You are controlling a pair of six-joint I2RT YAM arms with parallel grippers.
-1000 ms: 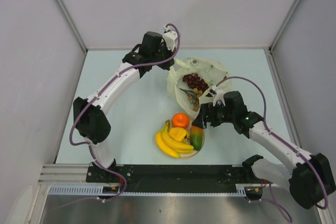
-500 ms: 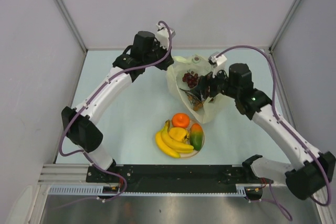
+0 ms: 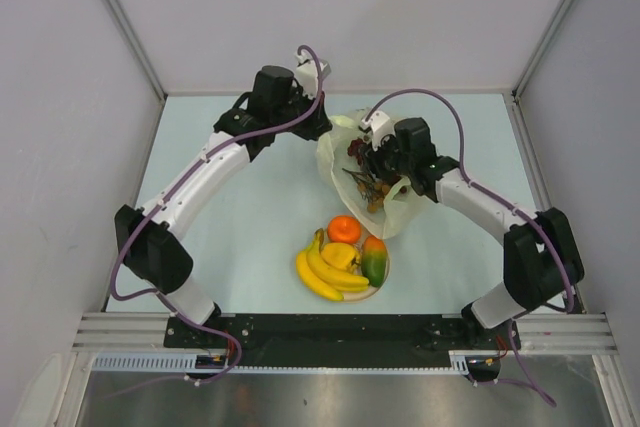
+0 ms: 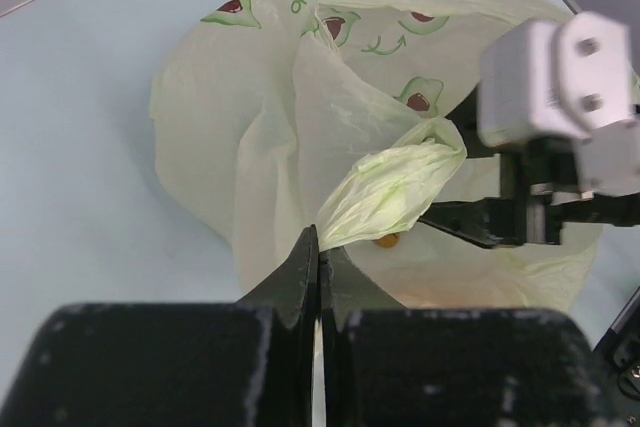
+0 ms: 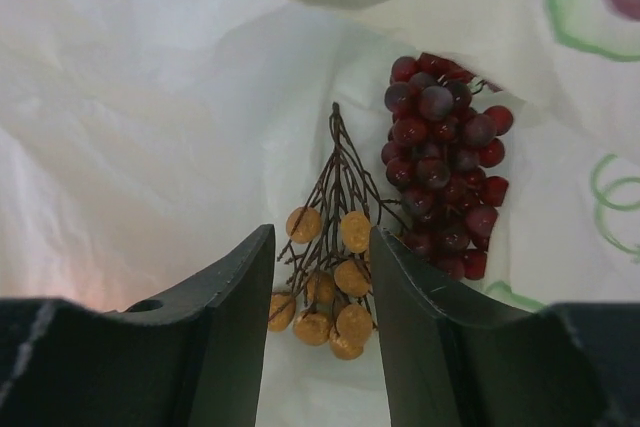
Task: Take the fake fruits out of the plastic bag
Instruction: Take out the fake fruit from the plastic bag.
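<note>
Found plastic bag (image 3: pixel 397 215) at far-centre of table (image 3: pixel 250 217), mouth gaping upward, pale yellow-green film w/ avocado print.

Noted inside bag, per right wrist view: dark red grape bunch (image 5: pixel 445 162) lying on the film, just right of a brown twig w/ orange berries (image 5: pixel 335 282). Cannot tell whether the two touch. No other item made out in the bag.

Noted outside bag, near side of it, approx. mid-table: round cream plate (image 3: pixel 368 294) carrying four fake fruits.
- Orange (image 3: pixel 344 229) at plate's far edge.
- Yellow banana bunch (image 3: pixel 322 272) along left side, curving to near edge.
- Yellow pepper-like piece (image 3: pixel 340 254) in the middle, touching bananas.
- Red-green mango (image 3: pixel 374 261) at right side, just beside pepper piece.

Plate and bag close together; cannot tell if bag's near wall touches the orange.

Checked left gripper (image 4: pixel 316 247): at bag's far-left rim, fingers pressed together, tips pinching a thin fold of bag film. Crumpled strip of film running up and right from the pinch point.

Checked right gripper (image 5: pixel 318 247): entered bag mouth from the right, pointing down at the contents. Fingers apart w/ a clear gap, twig's berry end lying betw. them, grape bunch outside and to the right. No firm contact w/ twig visible; cannot tell if either finger touches a berry.

Seen in left wrist view: right arm's white wrist block and dark finger over the bag's right half.
</note>
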